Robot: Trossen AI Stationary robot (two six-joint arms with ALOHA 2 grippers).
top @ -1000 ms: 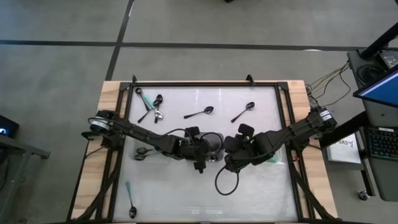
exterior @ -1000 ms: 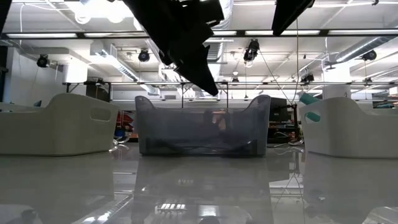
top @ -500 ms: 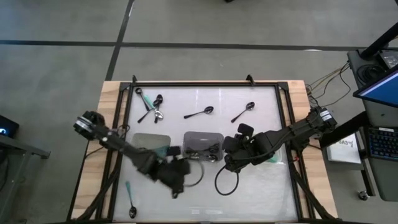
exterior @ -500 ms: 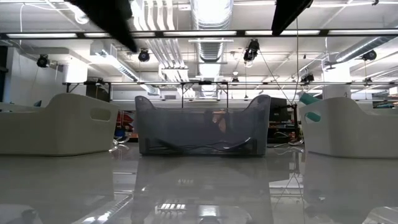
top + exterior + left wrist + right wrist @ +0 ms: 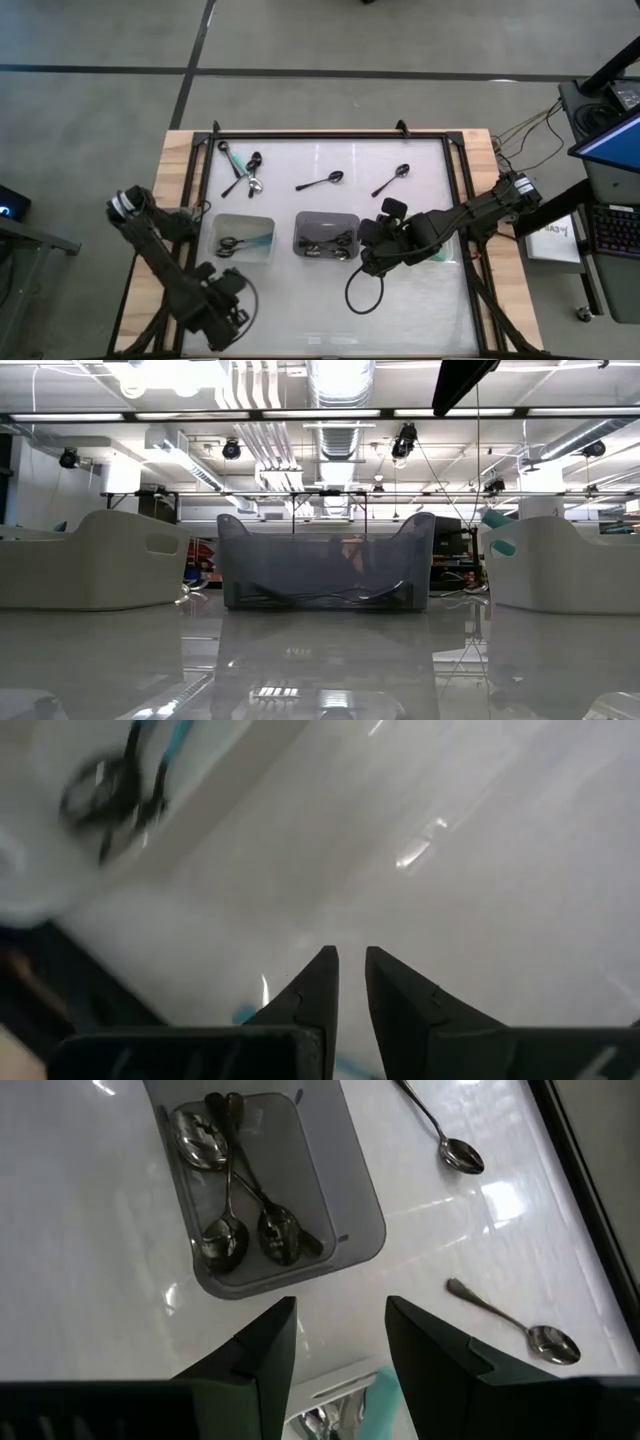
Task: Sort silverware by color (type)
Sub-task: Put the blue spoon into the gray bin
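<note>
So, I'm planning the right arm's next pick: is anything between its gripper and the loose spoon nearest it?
Nothing visible does. Only bare table lies between the open right gripper and that spoon; the grey tray sits off to one side.

1. Two dark, near-black jointed arms of slim tubular links and thicker housings; the left arm point(image 5: 165, 265) has a round pale-ringed joint cap near its base; the right arm point(image 5: 470, 212) has a lighter metallic fitting at its base.
2. A thin black cable point(image 5: 362, 290) loops beneath the right arm's wrist housing.
3. The left gripper point(image 5: 349, 982) has two matte black wedge-shaped fingers tapering to narrow tips.
4. The right gripper point(image 5: 338, 1342) has broader matte black fingers with angular, faceted edges.
</note>
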